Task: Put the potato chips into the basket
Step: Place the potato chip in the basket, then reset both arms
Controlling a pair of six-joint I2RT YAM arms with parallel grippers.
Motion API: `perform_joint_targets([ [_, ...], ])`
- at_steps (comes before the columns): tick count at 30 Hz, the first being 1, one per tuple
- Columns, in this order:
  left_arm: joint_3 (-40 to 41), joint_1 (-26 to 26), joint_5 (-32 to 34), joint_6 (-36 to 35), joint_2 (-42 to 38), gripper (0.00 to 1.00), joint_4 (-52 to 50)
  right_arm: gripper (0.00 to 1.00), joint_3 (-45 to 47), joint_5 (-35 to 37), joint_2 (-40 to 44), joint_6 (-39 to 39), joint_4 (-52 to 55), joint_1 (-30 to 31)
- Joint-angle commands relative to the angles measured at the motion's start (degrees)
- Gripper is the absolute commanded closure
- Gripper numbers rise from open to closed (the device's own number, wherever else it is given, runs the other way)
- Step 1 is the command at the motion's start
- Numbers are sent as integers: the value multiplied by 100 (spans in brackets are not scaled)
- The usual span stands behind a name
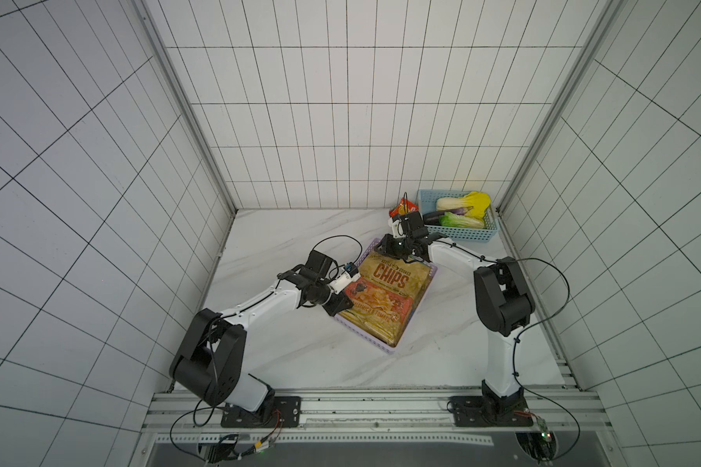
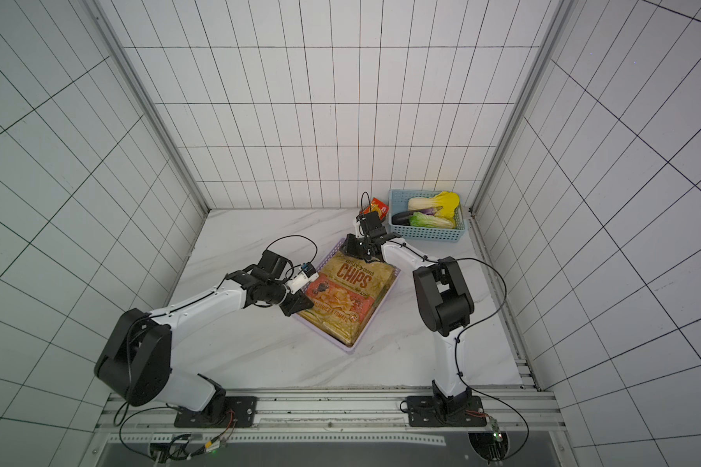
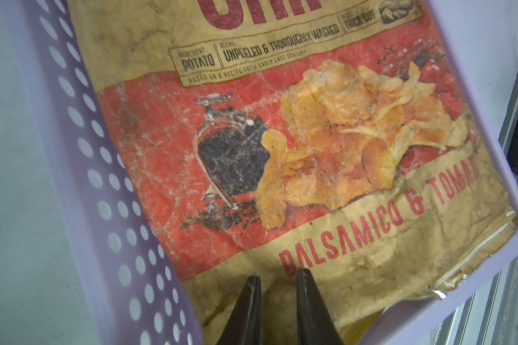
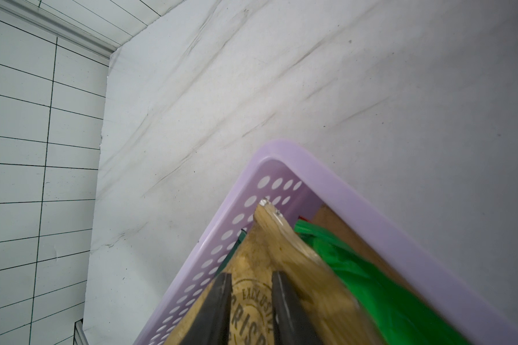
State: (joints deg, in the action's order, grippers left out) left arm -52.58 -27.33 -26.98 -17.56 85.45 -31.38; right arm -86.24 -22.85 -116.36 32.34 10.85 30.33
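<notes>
Left gripper (image 3: 277,277), right gripper (image 4: 250,276), one tan top bag (image 3: 281,149), one lilac basket (image 3: 81,167)

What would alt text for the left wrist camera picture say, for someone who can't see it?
A worn tan-and-red potato chips bag, printed BALSAMICO, lies inside a lilac basket with round holes in its wall. Two dark fingers, a narrow gap between them, point at the bag's near end.
</notes>
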Motion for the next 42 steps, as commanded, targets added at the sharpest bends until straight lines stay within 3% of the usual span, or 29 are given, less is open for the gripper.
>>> perform_joint_targets([
  [1, 121, -53, -57, -81, -105, 78, -334, 71, -56, 113, 216, -207, 420, -44],
  [4, -9, -45, -10, -118, -160, 73, -440, 70, -221, 28, 513, -337, 507, -39],
  [11, -821, 114, -154, -155, -407, 37, -1063, 67, -154, 60, 1475, -709, 706, -44],
  [16, -1589, 370, -413, -150, -652, 22, -1647, 64, 337, 225, 2272, -941, 743, -48],
  [18, -1811, 505, -389, -37, -797, 8, -1722, 63, 650, 406, 2657, -1021, 727, -48],
  [22, -1982, 701, -246, 25, -1006, 5, -1721, 61, 1282, 692, 3373, -1097, 731, -46],
  [26, -1878, 960, 302, 289, -1148, 4, -1570, 61, 2417, 1098, 4376, -1176, 309, -59],
  [28, -1536, 1261, 465, 541, -1280, 2, -1111, 58, 3210, 1322, 5131, -1178, -214, -54],
  [32, -477, 1588, 1491, 937, -1303, 2, 193, 56, 4552, 2090, 6137, -882, -711, -51],
  [34, -89, 1732, 1536, 1015, -1245, 2, 588, 50, 5025, 2110, 6461, -923, -776, -47],
  [39, 731, 2278, 1550, 1179, -1549, 2, 1265, 42, 5554, 2418, 7118, -1065, -398, -60],
  [42, 877, 2430, 2172, 1294, -1460, 2, 1666, 41, 5605, 2644, 7461, -1331, -274, -56],
])
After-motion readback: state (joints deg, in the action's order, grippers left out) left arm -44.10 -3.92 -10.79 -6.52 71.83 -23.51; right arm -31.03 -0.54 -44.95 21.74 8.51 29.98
